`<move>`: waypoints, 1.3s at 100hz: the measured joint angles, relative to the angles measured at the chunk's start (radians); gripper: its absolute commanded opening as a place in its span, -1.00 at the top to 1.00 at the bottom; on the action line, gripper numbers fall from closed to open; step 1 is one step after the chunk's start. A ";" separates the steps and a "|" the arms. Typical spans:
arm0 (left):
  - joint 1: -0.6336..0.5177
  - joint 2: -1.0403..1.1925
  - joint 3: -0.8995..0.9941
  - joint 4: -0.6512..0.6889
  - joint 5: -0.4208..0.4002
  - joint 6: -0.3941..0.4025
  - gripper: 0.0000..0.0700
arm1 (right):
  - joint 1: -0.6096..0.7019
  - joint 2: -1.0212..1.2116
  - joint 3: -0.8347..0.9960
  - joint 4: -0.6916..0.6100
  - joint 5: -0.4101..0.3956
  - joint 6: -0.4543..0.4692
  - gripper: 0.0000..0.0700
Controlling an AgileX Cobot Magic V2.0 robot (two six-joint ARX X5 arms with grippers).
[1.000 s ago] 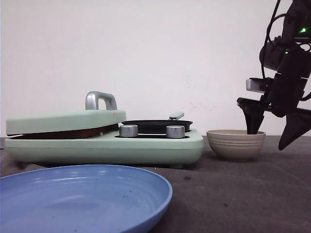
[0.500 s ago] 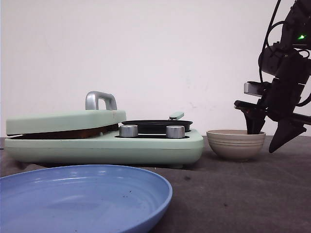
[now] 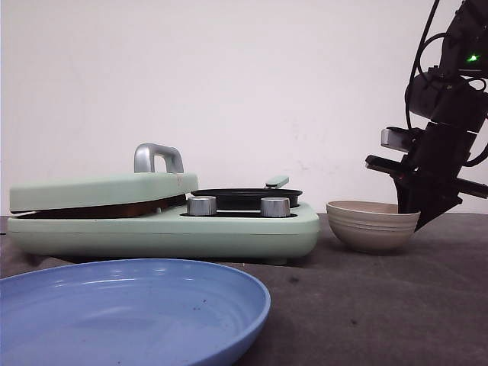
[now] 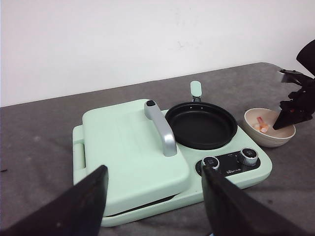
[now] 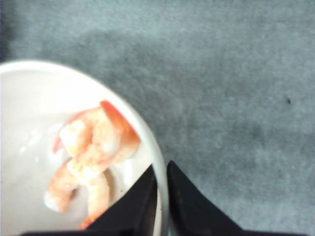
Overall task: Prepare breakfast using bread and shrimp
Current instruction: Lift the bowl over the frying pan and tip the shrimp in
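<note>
Several orange-pink shrimp (image 5: pixel 93 147) lie in a beige ribbed bowl (image 3: pixel 371 226) to the right of the cooker. My right gripper (image 3: pixel 409 207) is shut on the bowl's near right rim (image 5: pixel 143 132), one finger inside and one outside, seen close in the right wrist view (image 5: pixel 161 173). The bowl sits slightly tilted, its left side raised. The left wrist view also shows the shrimp (image 4: pixel 261 127) and the bowl (image 4: pixel 275 141). My left gripper (image 4: pixel 155 168) hangs open above the cooker's lid, holding nothing. The bread is hidden.
A mint-green cooker (image 3: pixel 164 229) stands at mid-table, its lid (image 4: pixel 130 147) shut, with a silver handle (image 4: pixel 161 128), a black pan (image 4: pixel 202 125) and two knobs (image 3: pixel 238 207). A blue plate (image 3: pixel 130 305) lies at the front left. Dark grey cloth covers the table (image 5: pixel 236 88).
My right gripper's outer finger swung in and the jaws shut on the bowl's rim. The bowl, level before, now tips with its left side raised.
</note>
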 measured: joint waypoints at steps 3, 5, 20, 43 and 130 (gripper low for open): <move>0.000 0.000 0.000 0.000 0.000 0.000 0.15 | 0.000 0.000 0.001 0.000 0.000 0.000 1.00; 0.000 0.000 0.000 0.000 0.000 0.000 0.15 | 0.000 0.000 0.001 0.000 -0.001 0.000 1.00; 0.000 0.000 0.000 0.000 0.000 -0.003 0.15 | 0.000 0.000 0.001 0.006 -0.016 0.000 1.00; 0.000 0.000 0.000 0.000 0.000 -0.003 0.15 | -0.001 -0.005 0.001 0.013 -0.043 0.011 1.00; 0.000 0.000 0.000 0.000 0.000 -0.003 0.15 | 0.196 -0.204 0.001 0.431 -0.040 0.138 1.00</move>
